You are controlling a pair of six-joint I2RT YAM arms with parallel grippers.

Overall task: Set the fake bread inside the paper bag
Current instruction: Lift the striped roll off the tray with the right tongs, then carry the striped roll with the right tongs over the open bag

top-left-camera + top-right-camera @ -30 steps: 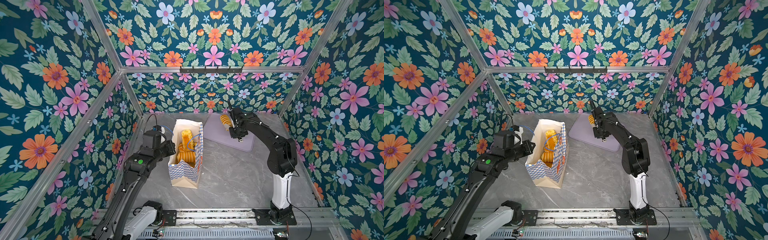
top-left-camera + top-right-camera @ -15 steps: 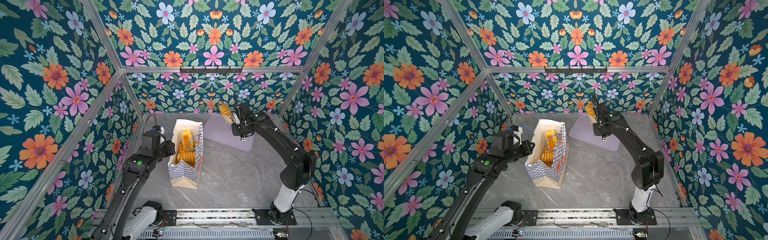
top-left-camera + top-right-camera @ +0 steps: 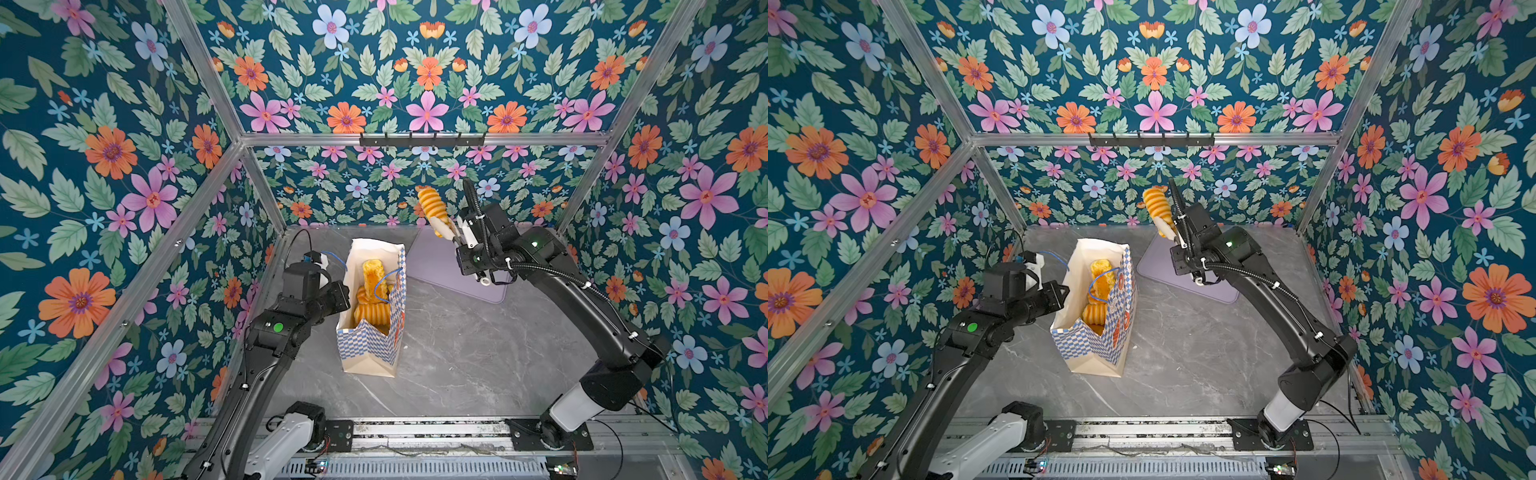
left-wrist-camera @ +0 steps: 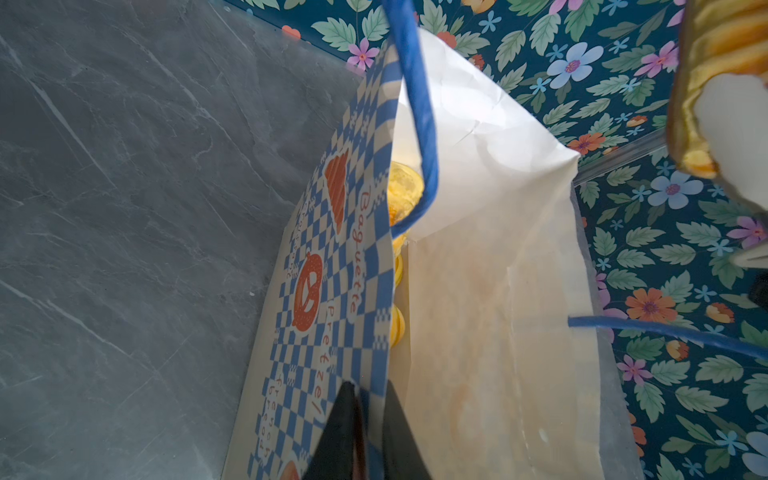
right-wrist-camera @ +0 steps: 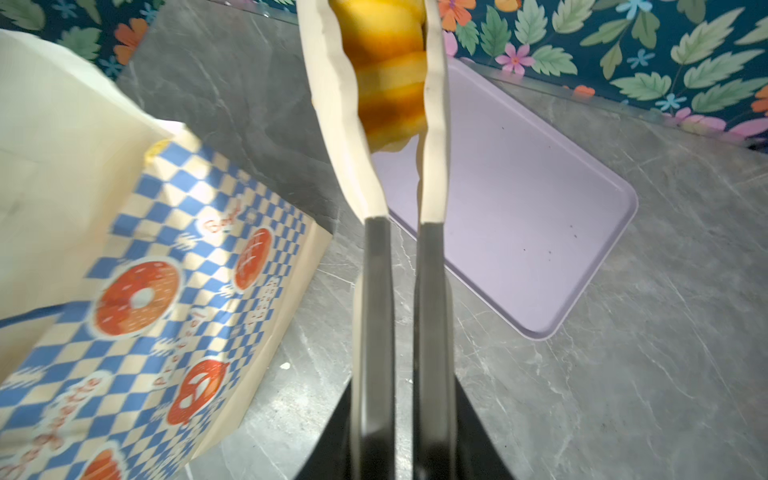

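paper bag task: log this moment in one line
left end effector: shut on rim of paper bag | right end effector: shut on croissant, aloft near lilac tray, not yet over bag | in bag: several pastries

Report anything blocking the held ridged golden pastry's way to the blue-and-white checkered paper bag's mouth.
Nothing solid shows between them. The right gripper holds the ridged golden pastry above the flat lilac tray; the left gripper pinches the checkered paper bag open, though a blue cord handle droops across its mouth.
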